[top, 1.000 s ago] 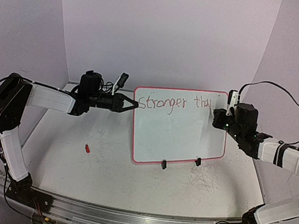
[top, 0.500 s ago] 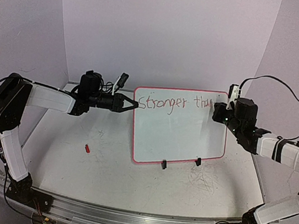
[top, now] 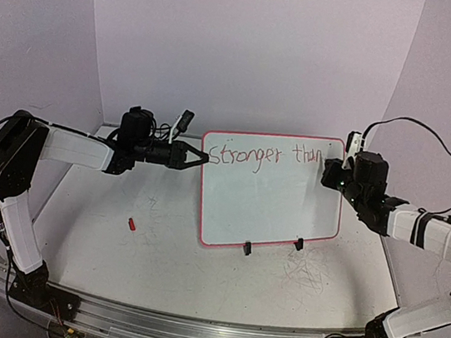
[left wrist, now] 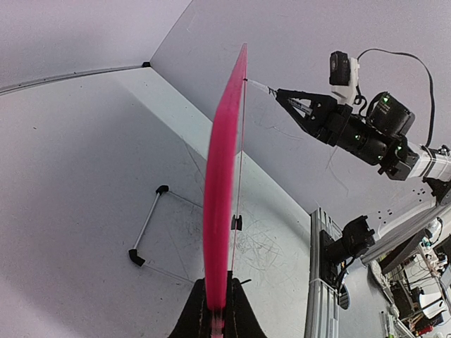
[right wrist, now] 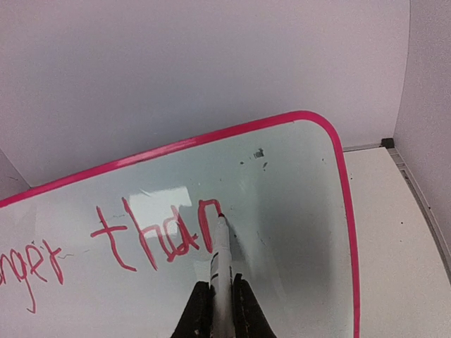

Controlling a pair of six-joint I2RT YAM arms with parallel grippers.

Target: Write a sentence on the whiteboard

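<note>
- Whiteboard [top: 270,209]: stands tilted back on the surface [top: 155,252] on two black clip feet [top: 246,248], between the two arms.
- Left claw [top: 202,157]: closed on the whiteboard's upper left rim, steadying it. The left wrist view shows both fingers pinching the pink edge.
- Right claw [right wrist: 220,303]: closed around a marker [right wrist: 220,257], at the whiteboard's upper right corner. The tip sits at the top of the final "n".
- Sentence [top: 265,156]: reads "Stronger than", in one line along the top of the whiteboard.
- Done, as judged: the first line looks complete or within a stroke of it.
- Left, as judged: a second line. The lower part of the whiteboard is blank, and little room remains to the right of "than".
- Small red item [top: 131,224]: lies on the surface well to the left of the whiteboard. It is too small to identify.
- Hard to make out: whether the marker tip presses the whiteboard or hovers just off it.
- Cut off: the right wrist view loses the start of "Stronger".
- Hidden: the left wrist view sees the whiteboard edge-on, so no writing reads there. In the top view the marker is barely visible.
</note>
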